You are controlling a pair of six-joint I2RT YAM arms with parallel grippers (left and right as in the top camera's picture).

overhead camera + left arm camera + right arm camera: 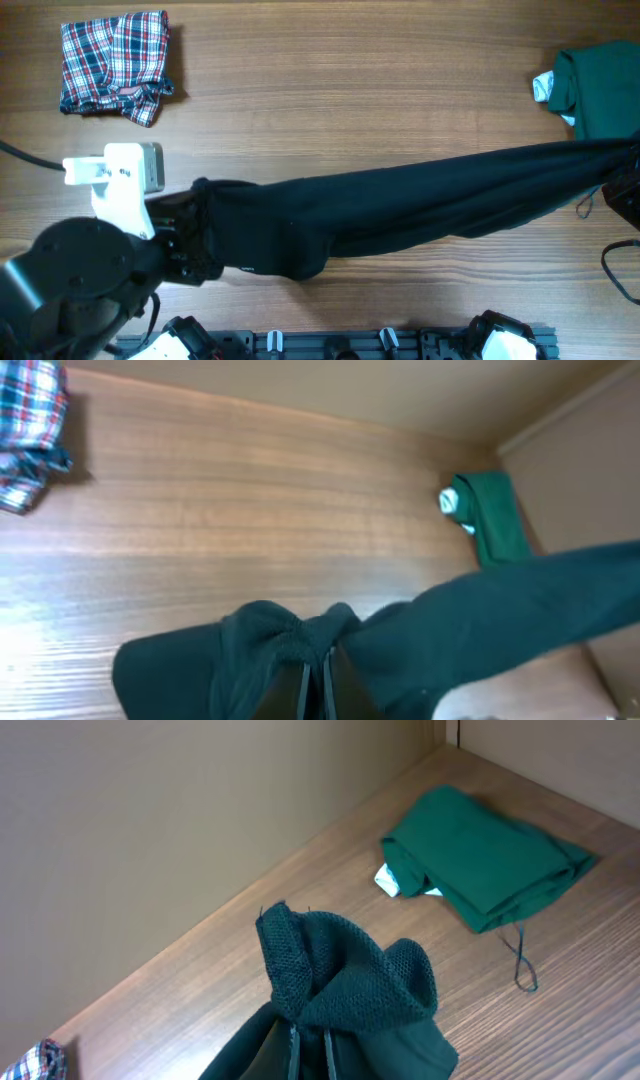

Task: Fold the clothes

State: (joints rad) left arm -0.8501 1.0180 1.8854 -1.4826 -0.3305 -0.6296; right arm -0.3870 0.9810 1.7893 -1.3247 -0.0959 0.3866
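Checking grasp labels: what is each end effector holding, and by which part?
The black shirt, stretched between both: left end effector pinches one bunched end, right end effector the opposite bunched end.

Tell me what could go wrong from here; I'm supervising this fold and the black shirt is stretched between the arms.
The left gripper and right gripper each pinch only a small bunch of the black shirt; pulled taut, it might slip out. The shirt's right end passes close by the green garment, so a sweep could drag it. Bunched like a rope, it may fold crumpled.
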